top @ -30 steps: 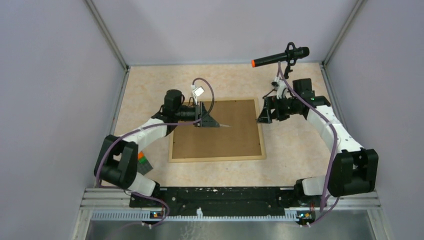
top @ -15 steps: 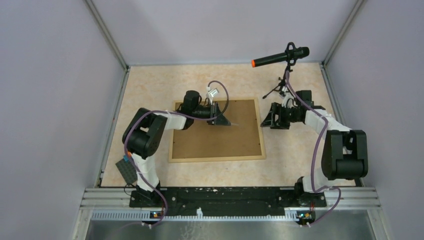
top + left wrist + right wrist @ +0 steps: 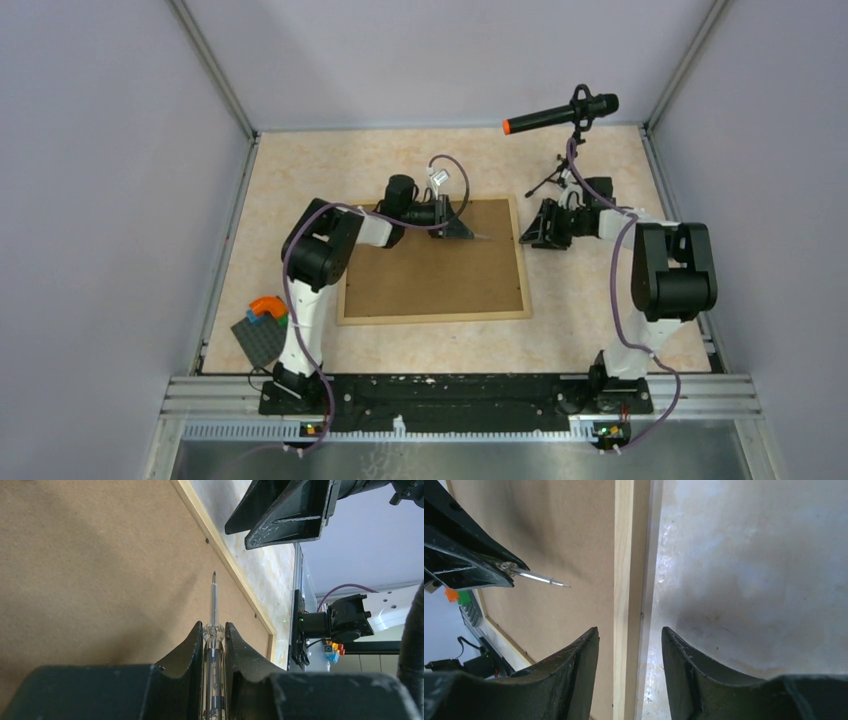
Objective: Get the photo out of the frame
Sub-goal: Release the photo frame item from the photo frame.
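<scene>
Beige speckled table (image 3: 300,170), lilac walls (image 3: 120,200). The frame (image 3: 440,285) lies flat mid-table, brown back up, its edges square to the table's. Over the frame's far part my left gripper (image 3: 214,630) clamps a screwdriver (image 3: 214,600) that points at the frame's right rail. My right gripper (image 3: 629,630) hovers at that rail, jaws apart.

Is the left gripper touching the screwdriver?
Touching. In the left wrist view, the left gripper clamps the clear handle of the screwdriver between both fingers.
</scene>
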`<state>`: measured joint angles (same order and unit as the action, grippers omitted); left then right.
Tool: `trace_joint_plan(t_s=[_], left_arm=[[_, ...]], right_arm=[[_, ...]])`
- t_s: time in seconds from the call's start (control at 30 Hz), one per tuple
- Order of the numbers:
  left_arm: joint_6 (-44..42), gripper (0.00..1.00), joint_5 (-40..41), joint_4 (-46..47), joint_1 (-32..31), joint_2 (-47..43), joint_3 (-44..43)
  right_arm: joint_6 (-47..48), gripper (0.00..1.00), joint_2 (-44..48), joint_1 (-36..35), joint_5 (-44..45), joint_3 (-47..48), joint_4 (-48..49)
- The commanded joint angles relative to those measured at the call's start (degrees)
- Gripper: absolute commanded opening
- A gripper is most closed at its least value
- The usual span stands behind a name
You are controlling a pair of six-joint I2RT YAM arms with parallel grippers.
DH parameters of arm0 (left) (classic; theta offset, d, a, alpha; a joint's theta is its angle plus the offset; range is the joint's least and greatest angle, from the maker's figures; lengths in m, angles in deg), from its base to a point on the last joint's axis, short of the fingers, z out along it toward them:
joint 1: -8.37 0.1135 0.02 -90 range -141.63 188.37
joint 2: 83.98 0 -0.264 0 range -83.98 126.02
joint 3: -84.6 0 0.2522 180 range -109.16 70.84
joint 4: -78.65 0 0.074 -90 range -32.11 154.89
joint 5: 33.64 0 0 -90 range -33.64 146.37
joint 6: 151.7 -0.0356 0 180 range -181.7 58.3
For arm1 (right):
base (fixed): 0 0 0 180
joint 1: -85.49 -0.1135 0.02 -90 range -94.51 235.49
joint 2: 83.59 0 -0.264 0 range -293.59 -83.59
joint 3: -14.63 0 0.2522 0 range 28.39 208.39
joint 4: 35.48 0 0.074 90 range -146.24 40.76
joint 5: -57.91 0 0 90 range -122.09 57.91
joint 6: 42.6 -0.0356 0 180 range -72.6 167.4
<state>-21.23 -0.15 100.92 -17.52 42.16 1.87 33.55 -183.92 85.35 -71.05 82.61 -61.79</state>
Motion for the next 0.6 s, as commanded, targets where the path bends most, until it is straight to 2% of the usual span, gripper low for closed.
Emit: trace_joint_plan(t_s=[0.0,0.57], left_arm=[[0.6,0.00,-0.1,2.6,-1.1,2.2,-4.0],[3.7,0.00,1.5,-0.7,-2.4,10.2,-10.8]], right_arm=[[-1.9,0.47,-2.6,-0.1,0.2,3.3,5.5],[-4.3,0.32,-7.8,-1.6,-0.2,2.8,8.9]])
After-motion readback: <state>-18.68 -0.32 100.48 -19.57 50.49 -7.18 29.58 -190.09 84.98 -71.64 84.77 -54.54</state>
